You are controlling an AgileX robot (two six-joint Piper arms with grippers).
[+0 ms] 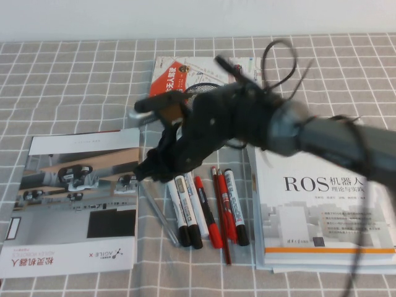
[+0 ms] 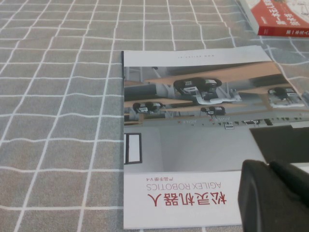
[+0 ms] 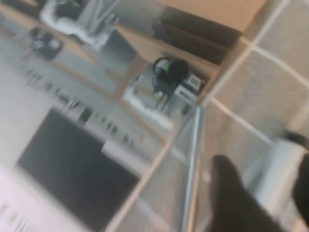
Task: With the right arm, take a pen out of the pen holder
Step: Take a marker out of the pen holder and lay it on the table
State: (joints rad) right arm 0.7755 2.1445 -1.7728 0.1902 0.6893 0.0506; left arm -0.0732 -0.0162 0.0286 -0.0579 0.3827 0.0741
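- Worktop (image 1: 74,80): covered in grey checked cloth. Landmark is the AgileX brochure (image 1: 77,204), lying flat with its red title at the near end.
- Right tool (image 1: 150,168): low over the cloth, just off the brochure's right edge and about level with its far half. The arm reaches in from the right, over the ROS book.
- Right tool, state: released. In the right wrist view its fingers (image 3: 234,193) stand parted, with nothing clamped between them.
- Clear pen (image 1: 159,213): out of the holder, lying flat on the cloth along the brochure's right edge. It runs from near the right tool toward the brochure's near end. In the right wrist view it lies just beside one finger, outside the gap. Whether they touch, cannot tell.
- Pen holder (image 1: 207,91): black mesh, beyond the brochure's far right corner and mostly hidden behind the arm.
- Row of markers (image 1: 193,213): black-and-white ones and red ones, side by side past the clear pen, away from the brochure.
- ROS book (image 1: 322,210): further out still, past the markers.
- Red-and-white book (image 1: 176,74): beyond the brochure's far right corner, by the holder.
- Left tool (image 2: 275,198): seen only in its own wrist view, over the brochure's title end. Grip state: cannot tell.
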